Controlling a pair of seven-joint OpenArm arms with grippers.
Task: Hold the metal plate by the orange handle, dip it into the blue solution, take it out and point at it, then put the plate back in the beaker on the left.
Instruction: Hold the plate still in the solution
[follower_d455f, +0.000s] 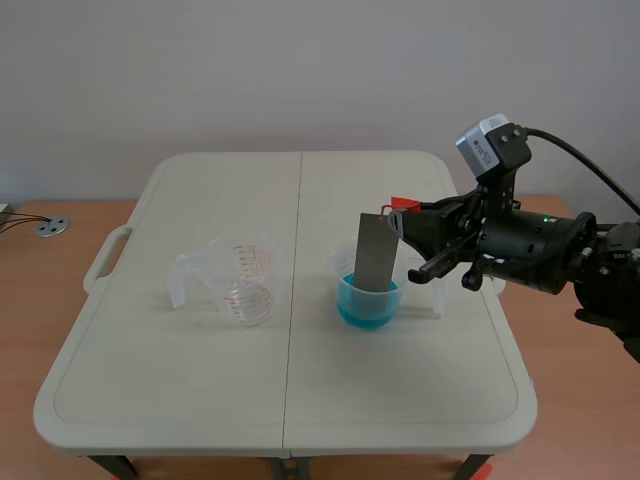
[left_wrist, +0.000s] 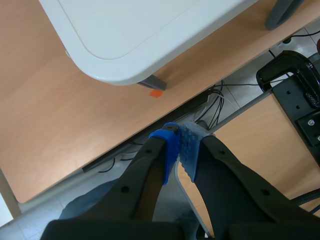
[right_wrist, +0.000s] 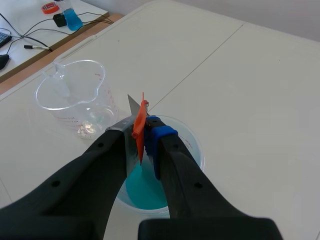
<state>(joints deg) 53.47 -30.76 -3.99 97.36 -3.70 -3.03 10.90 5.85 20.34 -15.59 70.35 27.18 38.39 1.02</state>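
A grey metal plate (follower_d455f: 376, 252) stands upright with its lower end in the blue solution (follower_d455f: 367, 301) of the right-hand beaker (follower_d455f: 345, 268). My right gripper (follower_d455f: 402, 222) is shut on the plate's orange handle (right_wrist: 139, 129), directly above that beaker (right_wrist: 191, 141). An empty clear beaker (follower_d455f: 235, 277) with red markings stands to the left of it; in the right wrist view this empty beaker (right_wrist: 75, 95) is ahead of the gripper and to its side. My left gripper (left_wrist: 178, 145) is shut on nothing, off the table, over the floor near the table's corner (left_wrist: 117, 75).
The white folding table (follower_d455f: 180, 400) has a seam down its middle and a handle (follower_d455f: 105, 258) at its left edge. A wooden desk surrounds it. Cables and a small blue bottle (right_wrist: 73, 19) lie beyond the table in the right wrist view.
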